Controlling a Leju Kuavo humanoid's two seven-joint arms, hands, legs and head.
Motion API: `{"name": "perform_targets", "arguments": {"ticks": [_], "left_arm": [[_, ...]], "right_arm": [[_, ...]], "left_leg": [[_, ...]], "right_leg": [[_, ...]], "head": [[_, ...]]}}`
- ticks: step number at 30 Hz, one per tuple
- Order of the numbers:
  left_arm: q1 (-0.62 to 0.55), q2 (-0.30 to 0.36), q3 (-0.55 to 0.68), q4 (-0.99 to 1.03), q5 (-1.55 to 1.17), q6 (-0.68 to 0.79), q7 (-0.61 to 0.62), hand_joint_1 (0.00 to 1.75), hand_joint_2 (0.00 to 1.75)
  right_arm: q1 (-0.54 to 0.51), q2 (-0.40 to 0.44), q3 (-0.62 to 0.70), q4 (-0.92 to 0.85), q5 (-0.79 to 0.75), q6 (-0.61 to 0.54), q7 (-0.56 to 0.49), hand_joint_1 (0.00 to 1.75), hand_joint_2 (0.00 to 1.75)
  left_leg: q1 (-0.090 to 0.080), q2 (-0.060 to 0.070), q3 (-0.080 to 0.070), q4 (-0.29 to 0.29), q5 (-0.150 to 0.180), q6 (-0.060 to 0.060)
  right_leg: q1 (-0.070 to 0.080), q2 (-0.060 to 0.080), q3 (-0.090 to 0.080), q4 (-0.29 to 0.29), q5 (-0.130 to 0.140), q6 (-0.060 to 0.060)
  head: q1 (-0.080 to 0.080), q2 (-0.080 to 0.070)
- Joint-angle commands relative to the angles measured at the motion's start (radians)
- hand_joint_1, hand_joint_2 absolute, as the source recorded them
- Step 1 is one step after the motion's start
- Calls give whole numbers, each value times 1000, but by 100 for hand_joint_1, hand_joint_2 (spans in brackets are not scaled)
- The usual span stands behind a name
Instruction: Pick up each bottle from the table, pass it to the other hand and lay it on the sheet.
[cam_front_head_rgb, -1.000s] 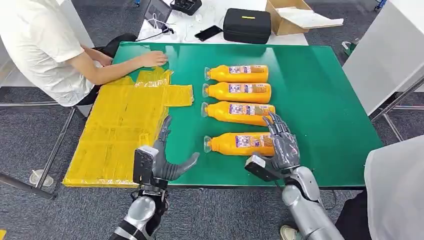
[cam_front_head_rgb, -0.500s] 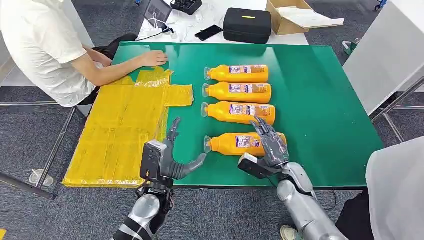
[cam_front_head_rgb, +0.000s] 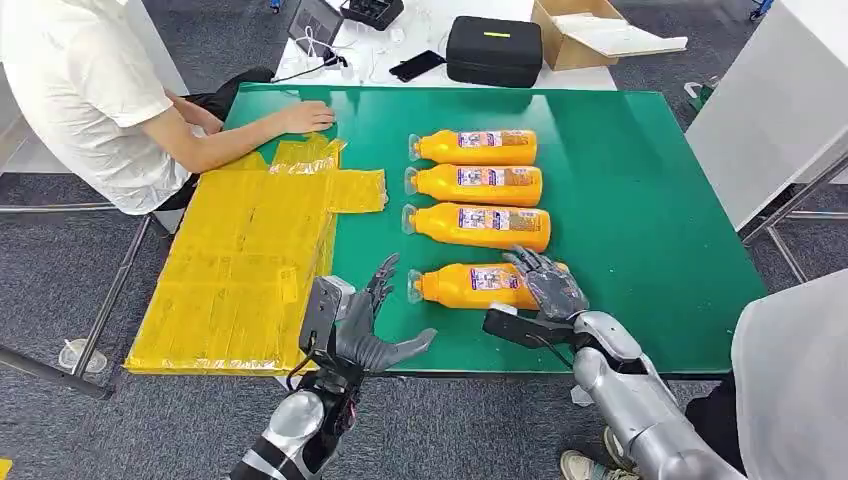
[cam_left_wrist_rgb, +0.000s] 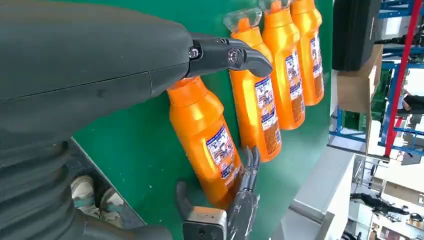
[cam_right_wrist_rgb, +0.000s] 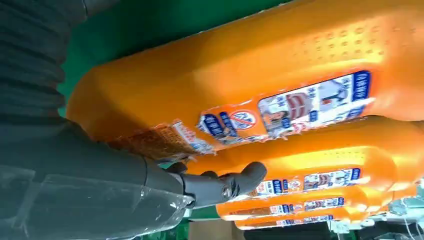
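We see four orange bottles lying in a row on the green desk (cam_front_head_rgb: 640, 200). The nearest bottle (cam_front_head_rgb: 478, 285) lies under our right robot hand (cam_front_head_rgb: 548, 285), whose fingers rest on its end without closing around it. Our left robot hand (cam_front_head_rgb: 372, 325) is released, fingers spread, beside the yellow sheet (cam_front_head_rgb: 240, 260).
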Motion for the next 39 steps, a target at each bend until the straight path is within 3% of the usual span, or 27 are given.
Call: {"name": "perform_targets", "arguments": {"ticks": [1,5,11,21,23,31,38,39], "left_arm": [[-41,20,-34,52,5,-4,5,0,175],[-37,18,-31,52,2,1,13,0,175],[-18,20,-24,38,-11,12,23,0,175],[-15,19,-22,40,-12,15,24,0,175],[-18,15,-20,46,-11,17,23,0,175],[-21,8,-26,52,-18,23,32,0,175],[-27,6,-35,66,-17,21,27,0,175],[-28,7,-37,67,-16,20,27,0,175]], "right_arm": [[-32,-27,59,17,0,11,7,0,175],[-46,-39,77,17,11,32,56,0,175],[-91,-64,114,7,150,-40,182,0,175],[-83,-55,127,-2,168,-49,188,0,175],[-74,-54,114,-13,110,1,157,0,175],[-140,-50,119,126,147,56,264,0,175],[-117,-40,94,176,47,104,165,0,175],[-114,-40,87,181,24,118,153,26,175]], "left_leg": [[0,0,3,0,-1,0],[0,1,4,0,-1,1],[-1,2,4,0,-2,1],[0,3,5,0,-2,1],[0,2,5,0,-2,1],[0,2,5,0,-2,1],[0,1,7,-1,-2,1],[0,0,5,-1,-1,0]], "right_leg": [[0,-1,3,0,-1,-1],[0,0,4,0,-1,-2],[0,1,4,0,-1,-2],[0,1,5,0,-2,-2],[0,1,4,0,-1,-2],[0,1,5,0,-1,-2],[1,-1,7,-1,-2,-2],[1,-1,5,-1,-1,-2]], "head": [[0,0],[0,0],[0,0],[0,0],[0,0],[0,0],[0,0],[0,0]]}}
